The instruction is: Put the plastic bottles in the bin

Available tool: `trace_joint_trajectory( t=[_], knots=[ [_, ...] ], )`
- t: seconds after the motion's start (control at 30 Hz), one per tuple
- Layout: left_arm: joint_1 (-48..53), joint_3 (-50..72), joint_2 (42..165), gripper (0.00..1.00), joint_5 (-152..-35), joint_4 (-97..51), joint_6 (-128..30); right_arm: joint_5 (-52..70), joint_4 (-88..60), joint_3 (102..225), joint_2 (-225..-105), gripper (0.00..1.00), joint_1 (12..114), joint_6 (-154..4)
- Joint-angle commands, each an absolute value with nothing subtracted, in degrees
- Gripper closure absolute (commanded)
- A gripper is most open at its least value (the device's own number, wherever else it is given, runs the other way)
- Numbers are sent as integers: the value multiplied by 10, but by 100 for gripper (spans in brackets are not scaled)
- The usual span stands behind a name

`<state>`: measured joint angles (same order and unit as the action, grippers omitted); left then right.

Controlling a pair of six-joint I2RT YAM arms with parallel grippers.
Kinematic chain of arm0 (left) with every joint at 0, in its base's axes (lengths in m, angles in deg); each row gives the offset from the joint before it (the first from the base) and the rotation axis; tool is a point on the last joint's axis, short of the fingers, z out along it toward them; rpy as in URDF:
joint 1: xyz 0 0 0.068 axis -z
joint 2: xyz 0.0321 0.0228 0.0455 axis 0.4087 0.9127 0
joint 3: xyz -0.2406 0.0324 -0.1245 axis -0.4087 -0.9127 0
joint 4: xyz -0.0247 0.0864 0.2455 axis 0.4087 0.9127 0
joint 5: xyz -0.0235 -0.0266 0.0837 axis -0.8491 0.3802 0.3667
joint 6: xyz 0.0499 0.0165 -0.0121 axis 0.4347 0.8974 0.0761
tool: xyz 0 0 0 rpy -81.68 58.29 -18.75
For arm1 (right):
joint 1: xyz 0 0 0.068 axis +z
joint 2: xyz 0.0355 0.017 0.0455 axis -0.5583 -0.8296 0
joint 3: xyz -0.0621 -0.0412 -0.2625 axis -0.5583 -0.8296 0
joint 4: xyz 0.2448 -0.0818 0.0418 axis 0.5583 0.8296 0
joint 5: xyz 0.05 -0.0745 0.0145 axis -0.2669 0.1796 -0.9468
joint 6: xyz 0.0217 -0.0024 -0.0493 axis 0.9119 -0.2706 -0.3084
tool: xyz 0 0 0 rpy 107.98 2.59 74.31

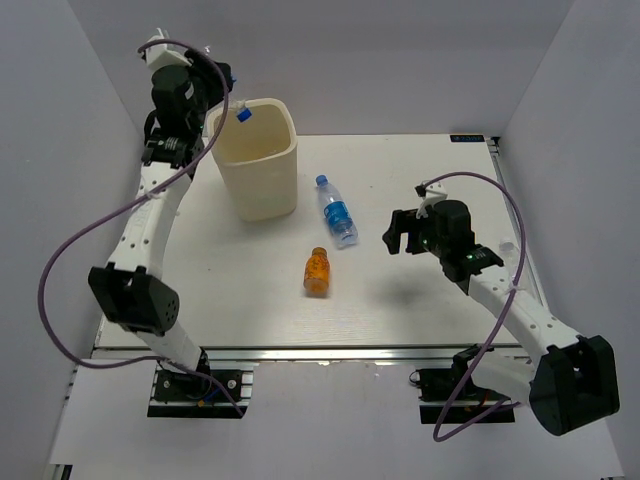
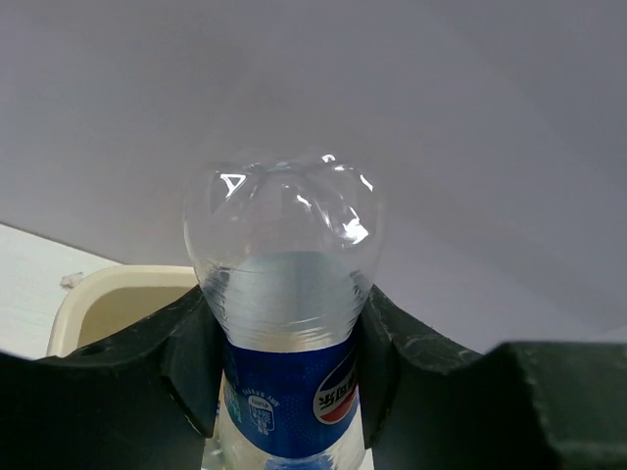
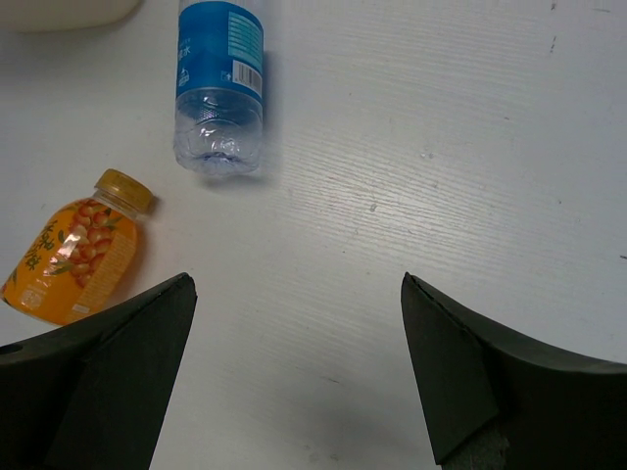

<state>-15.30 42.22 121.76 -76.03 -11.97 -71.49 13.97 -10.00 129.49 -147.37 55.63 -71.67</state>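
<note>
Counter: bin at far left. Far bottle lies right of bin; near bottle before it. Held bottle in left tool, above bin's rim. Right tool right of far bottle.

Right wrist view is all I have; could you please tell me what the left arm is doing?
Observer: The left gripper is shut on a clear blue-label bottle.
Operator: Where is it holding that?
Observer: At the cream bin, with the blue cap just over its opening.
Operator: Are more bottles lying beyond my two?
Observer: Yes; another clear bottle is at the table's right edge, partly hidden by the right arm.
</note>
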Motion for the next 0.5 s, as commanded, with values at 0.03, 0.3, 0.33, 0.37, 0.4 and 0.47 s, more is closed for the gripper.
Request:
trace_joint_trajectory(
  t=[0.03, 0.3, 0.33, 0.37, 0.4, 0.47],
  knots=[
    [-145, 495, 1282, 52, -755, -66, -671, 147, -103, 1312, -1443, 11, 553, -717],
    [-118, 531, 1293, 2, -738, -27, -640, 192, -96, 1293, -1389, 11, 553, -702],
    [-113, 530, 1288, 2, -738, -19, -635, 196, -95, 1292, -1383, 11, 552, -702],
    [-102, 525, 1280, 2, -738, -16, -626, 207, -94, 1292, -1380, 11, 553, -702],
    [-96, 508, 1262, 2, -737, -13, -623, 213, -89, 1292, -1379, 11, 553, -702],
    [-75, 483, 1242, 2, -743, -11, -605, 226, -84, 1293, -1379, 11, 553, -697]
  ],
)
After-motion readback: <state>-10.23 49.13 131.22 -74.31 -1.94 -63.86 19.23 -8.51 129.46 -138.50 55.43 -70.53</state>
